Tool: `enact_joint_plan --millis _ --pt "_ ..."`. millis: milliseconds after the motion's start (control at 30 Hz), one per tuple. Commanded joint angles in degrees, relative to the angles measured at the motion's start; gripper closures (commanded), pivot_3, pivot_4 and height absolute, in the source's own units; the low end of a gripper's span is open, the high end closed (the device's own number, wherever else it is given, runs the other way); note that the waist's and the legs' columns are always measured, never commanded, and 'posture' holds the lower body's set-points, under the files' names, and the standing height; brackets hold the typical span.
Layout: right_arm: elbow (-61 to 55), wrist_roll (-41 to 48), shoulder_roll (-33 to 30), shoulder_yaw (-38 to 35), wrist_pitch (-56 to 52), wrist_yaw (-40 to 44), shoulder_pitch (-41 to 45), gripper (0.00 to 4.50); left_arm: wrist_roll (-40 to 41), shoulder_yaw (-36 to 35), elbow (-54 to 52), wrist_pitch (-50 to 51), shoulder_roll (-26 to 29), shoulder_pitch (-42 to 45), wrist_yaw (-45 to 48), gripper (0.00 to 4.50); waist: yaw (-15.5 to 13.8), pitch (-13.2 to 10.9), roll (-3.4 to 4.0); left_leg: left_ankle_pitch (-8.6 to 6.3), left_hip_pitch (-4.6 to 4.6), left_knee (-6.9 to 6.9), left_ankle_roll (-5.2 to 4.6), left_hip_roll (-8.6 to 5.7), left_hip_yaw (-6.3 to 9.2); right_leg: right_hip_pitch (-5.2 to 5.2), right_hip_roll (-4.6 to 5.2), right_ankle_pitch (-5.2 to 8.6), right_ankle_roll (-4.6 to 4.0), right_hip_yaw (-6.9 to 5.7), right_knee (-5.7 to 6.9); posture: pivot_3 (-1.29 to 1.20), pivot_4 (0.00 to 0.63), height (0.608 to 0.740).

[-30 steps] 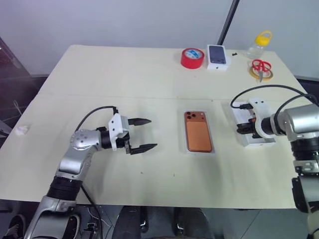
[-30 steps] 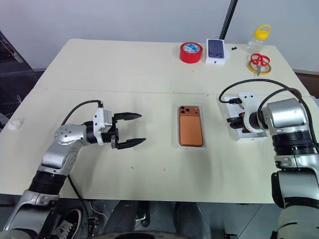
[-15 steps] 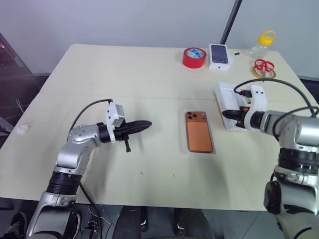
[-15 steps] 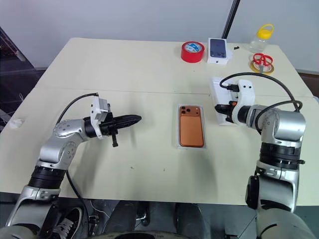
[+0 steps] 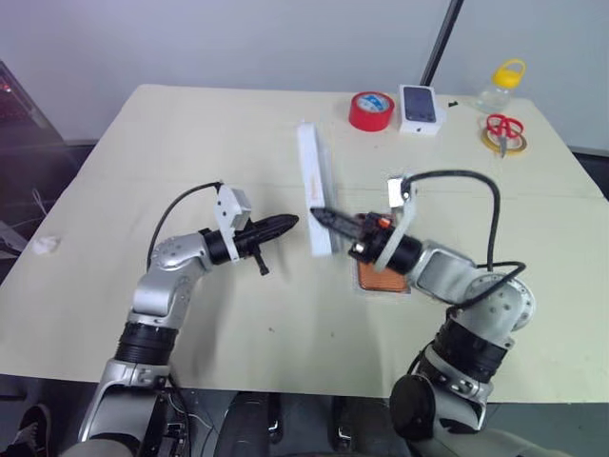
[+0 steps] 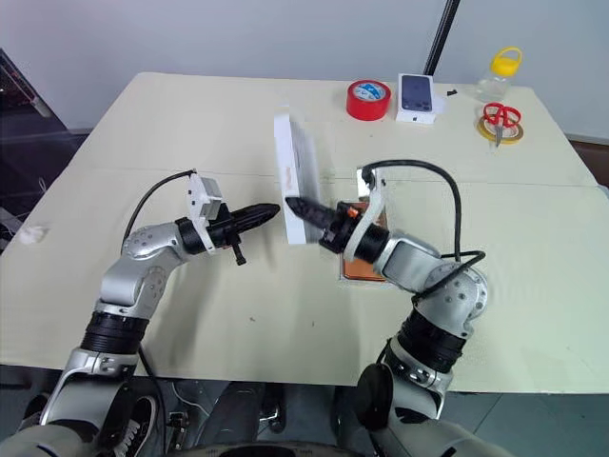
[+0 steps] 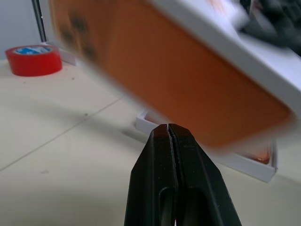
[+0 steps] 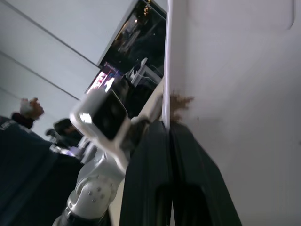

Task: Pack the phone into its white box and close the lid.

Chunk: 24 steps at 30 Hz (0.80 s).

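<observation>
The lid point(image 5: 312, 181) stands on edge in the air over the middle of the table. My right gripper point(image 5: 320, 215) is shut on its upper edge, with the plain white inner face point(image 8: 235, 70) on that side. The outer face with the orange phone picture point(image 7: 164, 70) is turned toward my left gripper point(image 5: 288, 223), which is shut and empty, its tips just short of the lid. The orange phone point(image 5: 381, 279) lies in the white box point(image 7: 244, 165) on the table, mostly hidden under my right forearm.
At the table's far edge are a red tape roll point(image 5: 369, 109), a small white box with a dark phone picture point(image 5: 419, 101), a yellow-capped bottle point(image 5: 500, 84) and red scissors on a yellow ring point(image 5: 501, 131). A crumpled white scrap point(image 5: 43, 246) lies at the left edge.
My right arm swung left from the table's right side, carrying the lid and tipping it up on edge over the middle. My left gripper went from open to shut and edged toward the lid.
</observation>
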<state>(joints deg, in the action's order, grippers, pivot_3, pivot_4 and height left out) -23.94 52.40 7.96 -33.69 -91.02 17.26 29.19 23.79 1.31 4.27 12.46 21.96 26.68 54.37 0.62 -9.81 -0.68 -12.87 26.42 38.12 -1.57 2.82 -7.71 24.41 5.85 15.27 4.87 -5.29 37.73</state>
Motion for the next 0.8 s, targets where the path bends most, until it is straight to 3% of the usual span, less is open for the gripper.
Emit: enact_joint_plan --millis 33,100,200,433,800 --pt "-0.13 7.17 1.39 0.7 -1.48 -2.99 -4.51 4.5 0.94 -0.68 -3.0 0.13 0.01 0.25 -0.43 4.46 0.25 -0.02 0.04 0.0 0.0 0.0 0.0 0.01 0.0 0.01 0.0 0.0 0.0 0.0 0.0 0.0 0.15 0.723" --pt "2.35 10.06 -0.6 1.05 -1.48 -4.97 -5.94 4.5 1.22 -0.32 -3.82 0.64 -0.1 -0.65 -0.37 4.46 0.53 0.0 0.05 0.0 -0.02 -0.02 0.0 0.01 0.0 0.04 -0.01 0.0 0.0 0.0 0.03 0.0 0.15 0.723" --pt "10.7 14.87 -0.03 -4.4 -1.48 -12.2 -2.15 4.5 -0.04 1.05 -3.89 -0.47 -0.83 -1.7 -0.63 4.46 0.67 0.04 0.09 0.0 -0.08 -0.03 0.0 0.07 0.0 0.02 -0.07 0.0 -0.01 0.01 0.07 0.0 0.15 0.723" --pt "20.25 19.36 -3.89 -10.19 -0.85 -21.91 3.98 4.5 -2.61 4.62 0.95 -0.74 -7.2 0.2 -4.0 4.46 0.14 0.04 0.09 0.0 -0.04 -0.02 -0.01 0.01 0.0 0.02 -0.04 0.0 -0.01 0.02 0.04 0.0 0.15 0.723" --pt "19.44 27.42 -15.01 -6.47 2.98 -23.15 -2.74 4.5 -6.32 8.5 9.77 -3.69 -15.88 3.41 -5.09 4.46 -0.04 0.12 0.13 -0.02 -0.05 -0.02 -0.06 0.01 0.01 -0.01 -0.03 0.0 0.0 0.01 0.03 0.0 0.15 0.723"
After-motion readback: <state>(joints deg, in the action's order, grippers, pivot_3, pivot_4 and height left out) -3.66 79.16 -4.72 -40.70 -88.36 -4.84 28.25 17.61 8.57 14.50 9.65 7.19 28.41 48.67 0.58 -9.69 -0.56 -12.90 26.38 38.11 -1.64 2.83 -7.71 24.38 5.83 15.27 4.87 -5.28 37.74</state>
